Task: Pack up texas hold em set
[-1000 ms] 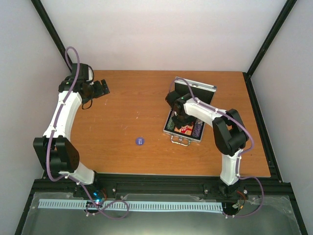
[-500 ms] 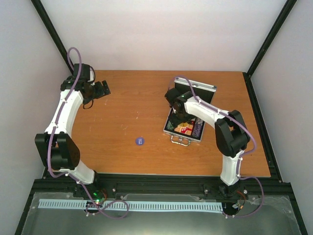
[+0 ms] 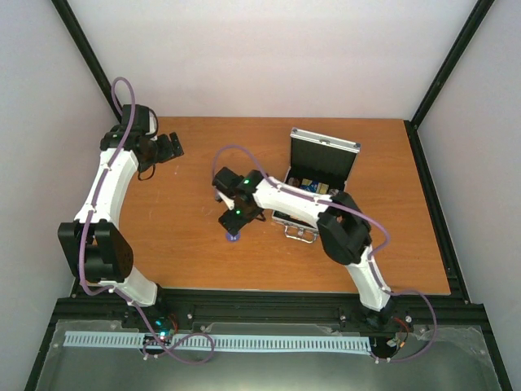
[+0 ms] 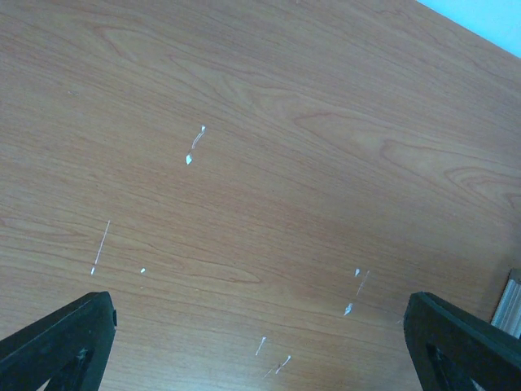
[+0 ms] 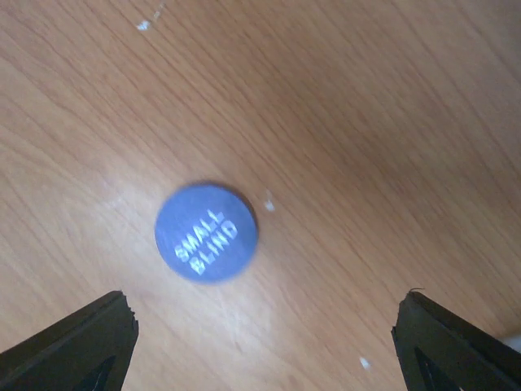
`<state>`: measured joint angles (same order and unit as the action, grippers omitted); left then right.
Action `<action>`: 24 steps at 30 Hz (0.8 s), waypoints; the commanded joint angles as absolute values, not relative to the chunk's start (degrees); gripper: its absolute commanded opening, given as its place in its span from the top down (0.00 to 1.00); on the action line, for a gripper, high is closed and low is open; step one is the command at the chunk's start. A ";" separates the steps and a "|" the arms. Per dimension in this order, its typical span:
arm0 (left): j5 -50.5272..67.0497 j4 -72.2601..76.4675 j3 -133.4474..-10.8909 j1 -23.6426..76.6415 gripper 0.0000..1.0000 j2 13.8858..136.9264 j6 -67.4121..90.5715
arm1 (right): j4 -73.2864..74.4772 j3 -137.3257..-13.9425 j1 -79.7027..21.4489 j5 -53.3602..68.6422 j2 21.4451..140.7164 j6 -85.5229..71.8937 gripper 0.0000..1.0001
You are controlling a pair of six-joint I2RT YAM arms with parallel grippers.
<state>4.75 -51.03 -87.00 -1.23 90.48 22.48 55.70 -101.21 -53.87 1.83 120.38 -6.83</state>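
Texas hold em set, in two spots right now: silver case [image 3: 324, 161] open at two o'clock of the table [image 3: 195, 175] middle, lid upright on the twelve o'clock side, ribbed aluminium rim, black lining, small metal handle [image 3: 299, 235] at six o'clock. Coloured contents inside, too small to sort out and partly covered by the arm. Then the round blue disc [image 5: 207, 232], flat on the wood at eight o'clock, well apart from the case, white letters SMALL BLIND on its face, a touch blurred.

Over to the right gripper [image 5: 264, 346]: hanging right above that disc, pointing down, black fingers spread wide to either side, gripping nothing, clear of the disc. Reaching in from the base at five o'clock, elbow folded by the case handle, white forearm passing over the case's front edge toward nine o'clock, purple cable [image 3: 224, 151] looping above.

And the left gripper [image 4: 260, 346]: up at the ten o'clock corner, arm arched tall along the nine o'clock edge, fingers released and wide, smooth wood grain with a few white scuffs below.
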 commanded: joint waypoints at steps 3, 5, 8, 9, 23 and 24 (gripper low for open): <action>5.02 -51.58 -89.74 -1.68 0.00 89.18 22.44 | 56.78 -108.48 -55.90 4.33 128.82 -7.21 0.13; 4.72 -51.83 -89.74 -1.69 0.00 89.01 22.15 | 57.22 -109.60 -55.98 4.37 130.57 -7.04 0.13; 4.27 -52.22 -89.81 -1.74 0.00 88.86 21.78 | 57.66 -110.38 -56.12 3.88 132.46 -6.82 0.13; 4.21 -52.21 -89.91 -1.68 0.00 88.80 21.70 | 57.69 -110.50 -56.20 3.91 132.81 -6.72 0.14; 4.07 -52.01 -89.19 -1.67 0.00 88.90 20.98 | 60.05 -113.12 -60.03 2.05 137.36 -7.16 0.18; 3.93 -52.00 -89.06 -1.67 0.00 88.82 20.95 | 60.22 -112.93 -60.18 1.46 137.42 -7.41 0.18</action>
